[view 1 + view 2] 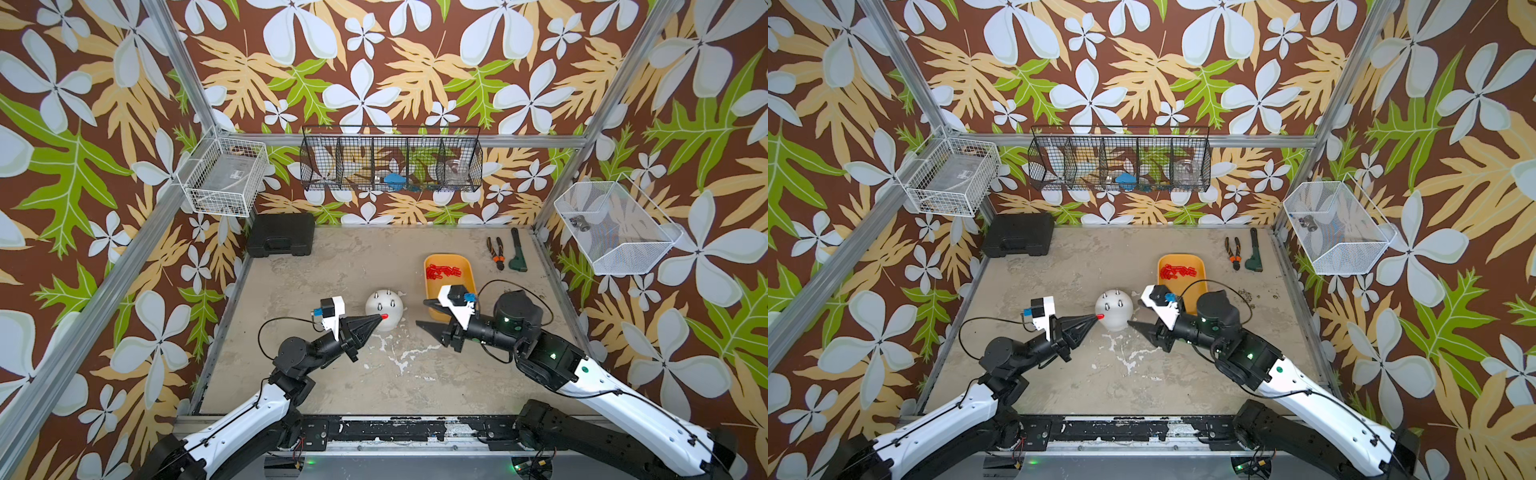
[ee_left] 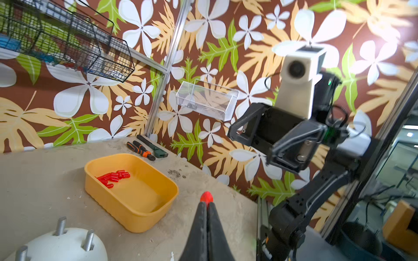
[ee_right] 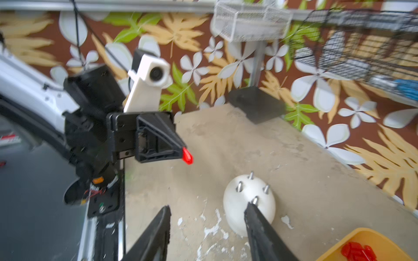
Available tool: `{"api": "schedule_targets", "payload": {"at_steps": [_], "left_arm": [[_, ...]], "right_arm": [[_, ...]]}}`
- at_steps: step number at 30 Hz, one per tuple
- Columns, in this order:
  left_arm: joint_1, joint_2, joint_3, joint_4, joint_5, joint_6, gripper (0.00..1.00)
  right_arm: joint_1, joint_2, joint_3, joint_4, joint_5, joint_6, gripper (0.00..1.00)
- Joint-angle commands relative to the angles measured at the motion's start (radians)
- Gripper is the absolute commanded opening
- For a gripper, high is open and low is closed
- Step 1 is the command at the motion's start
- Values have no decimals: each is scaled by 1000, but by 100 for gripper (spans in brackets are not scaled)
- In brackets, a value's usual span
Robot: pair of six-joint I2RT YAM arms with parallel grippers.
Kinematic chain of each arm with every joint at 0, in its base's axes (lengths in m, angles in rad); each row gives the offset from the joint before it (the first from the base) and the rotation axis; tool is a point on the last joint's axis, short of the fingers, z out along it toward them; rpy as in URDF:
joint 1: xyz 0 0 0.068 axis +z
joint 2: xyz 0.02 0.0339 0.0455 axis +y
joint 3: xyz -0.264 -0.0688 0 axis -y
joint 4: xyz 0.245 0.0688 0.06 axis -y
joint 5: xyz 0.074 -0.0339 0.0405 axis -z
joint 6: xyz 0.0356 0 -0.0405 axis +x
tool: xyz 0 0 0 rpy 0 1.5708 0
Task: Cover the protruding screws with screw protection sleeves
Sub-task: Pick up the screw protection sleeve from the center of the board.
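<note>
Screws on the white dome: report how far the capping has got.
Done: nothing; all four thin grey metal screws on the white rounded dome stand bare. In hand: the left gripper is shut on one red plastic sleeve near the dome; the right gripper is open, empty. Left: all four screws.

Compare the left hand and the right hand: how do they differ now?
The left hand is shut, pinching a red sleeve at its tips; the right hand is open and empty. The left hand sits on one side of the white dome, the right on the opposite side. Both point toward the dome.
</note>
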Motion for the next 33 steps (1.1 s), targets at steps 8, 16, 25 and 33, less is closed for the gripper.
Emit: {"api": "schedule_targets", "payload": {"at_steps": [8, 16, 25, 33], "left_arm": [[73, 116, 38, 451, 211, -332, 0], [72, 102, 36, 413, 208, -312, 0], [72, 111, 31, 441, 206, -313, 0], [73, 110, 22, 444, 207, -308, 0]], "right_arm": [[-245, 331, -118, 1190, -680, 907, 62], [-107, 288, -61, 707, -559, 521, 55], [-34, 351, 5, 641, -546, 481, 50], [-1, 396, 69, 561, -522, 456, 45]]}}
